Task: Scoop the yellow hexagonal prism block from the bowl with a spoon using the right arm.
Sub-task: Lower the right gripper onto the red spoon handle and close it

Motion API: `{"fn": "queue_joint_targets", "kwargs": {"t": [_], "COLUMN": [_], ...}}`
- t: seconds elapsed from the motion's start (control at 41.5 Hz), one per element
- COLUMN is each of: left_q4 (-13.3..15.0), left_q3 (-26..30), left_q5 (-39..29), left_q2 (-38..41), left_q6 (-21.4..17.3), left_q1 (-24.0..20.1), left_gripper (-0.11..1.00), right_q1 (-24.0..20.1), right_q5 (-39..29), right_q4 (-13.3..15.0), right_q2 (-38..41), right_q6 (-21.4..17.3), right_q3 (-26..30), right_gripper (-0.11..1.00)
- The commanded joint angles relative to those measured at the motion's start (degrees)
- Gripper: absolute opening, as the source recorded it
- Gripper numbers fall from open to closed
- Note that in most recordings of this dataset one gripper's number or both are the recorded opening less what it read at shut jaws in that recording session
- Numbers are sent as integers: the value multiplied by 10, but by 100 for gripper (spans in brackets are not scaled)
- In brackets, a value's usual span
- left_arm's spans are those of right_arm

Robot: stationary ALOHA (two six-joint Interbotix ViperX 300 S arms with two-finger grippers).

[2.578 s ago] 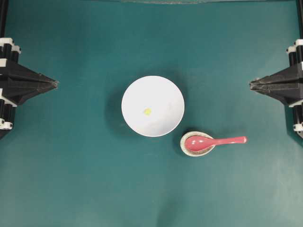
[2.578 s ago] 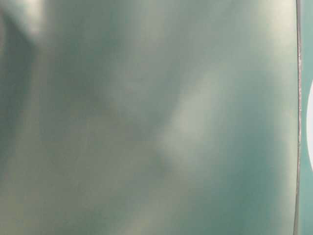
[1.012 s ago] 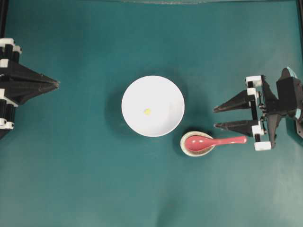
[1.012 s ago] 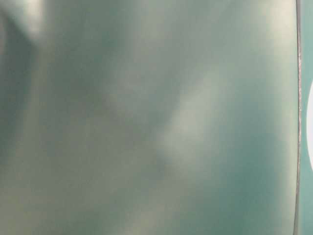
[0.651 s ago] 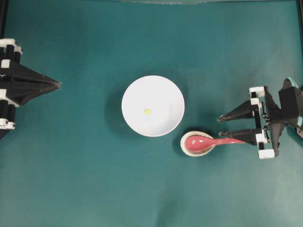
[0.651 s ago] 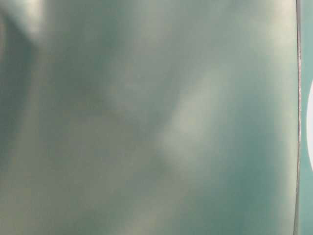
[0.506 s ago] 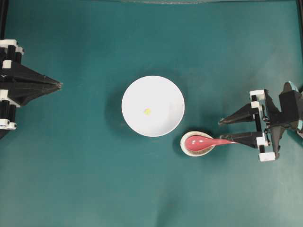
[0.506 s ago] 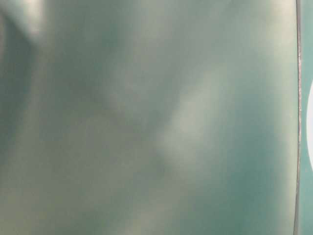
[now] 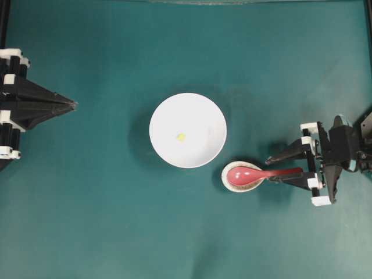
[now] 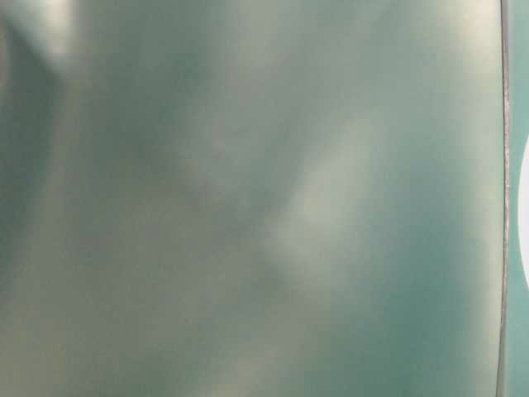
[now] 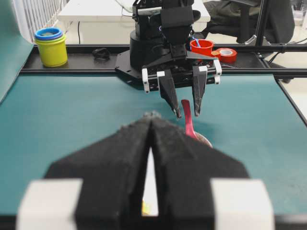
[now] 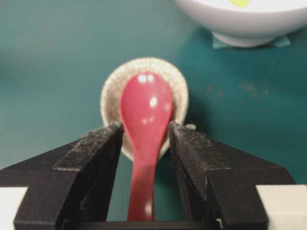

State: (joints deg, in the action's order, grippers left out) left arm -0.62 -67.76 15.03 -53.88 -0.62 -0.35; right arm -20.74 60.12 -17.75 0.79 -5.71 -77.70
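- The spoon (image 9: 261,174) lies with its oval head in the speckled spoon rest (image 9: 235,184); its straight handle runs from there toward the right edge of the overhead view, so its long axis points at the right arm (image 9: 343,152).
- In the right wrist view we see the handle (image 12: 142,184) between the two fingers (image 12: 91,163) of the right gripper (image 12: 144,143), with a gap on each side. The jaws stand spread and hold nothing.
- We judge the coming move to be a closing on the handle; the gripper's line already matches the spoon's axis.
- The spoon looks glossy red-pink, with highlights on the head (image 12: 146,108).
- The yellow hexagonal prism block (image 9: 181,137) sits tiny on the floor of the bowl (image 9: 165,113), left of its centre in the overhead view.
- The bowl stands just beside the spoon rest, on the far side from the right gripper.
- The left gripper (image 9: 72,104) is pinched together, empty, well apart at the left edge of the tabletop (image 9: 116,232); the right arm is far nearer.
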Motion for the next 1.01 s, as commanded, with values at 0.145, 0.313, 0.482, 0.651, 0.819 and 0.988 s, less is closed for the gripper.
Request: {"fn": "queue_joint_targets", "kwargs": {"t": [0.145,0.313,0.482,0.651,0.819,0.988], "left_q4": [-2,-2,-2,-2,-2,-2], "left_q3": [11,11,11,11,11,11], "left_q5": [4,2,2,2,2,2], "left_q2": [4,4,4,4,4,5], "left_q6": [0,0,0,0,0,0], "left_q1": [-2,-1,-2,-1,-2,-2], "left_gripper": [0,0,0,0,0,0], "right_q1": [-7,-13,-14,-14,-14,-14], "right_q5": [24,28,28,25,25,25], "right_q4": [-1,-1,-1,-1,-1,-1], "right_q2": [38,52,55,55,55,55], "right_q6": [-15,-18,-18,-17,-13,-7], "right_q3": [6,6,5,4,6,7], "right_gripper": [51,51,51,51,51,51]}}
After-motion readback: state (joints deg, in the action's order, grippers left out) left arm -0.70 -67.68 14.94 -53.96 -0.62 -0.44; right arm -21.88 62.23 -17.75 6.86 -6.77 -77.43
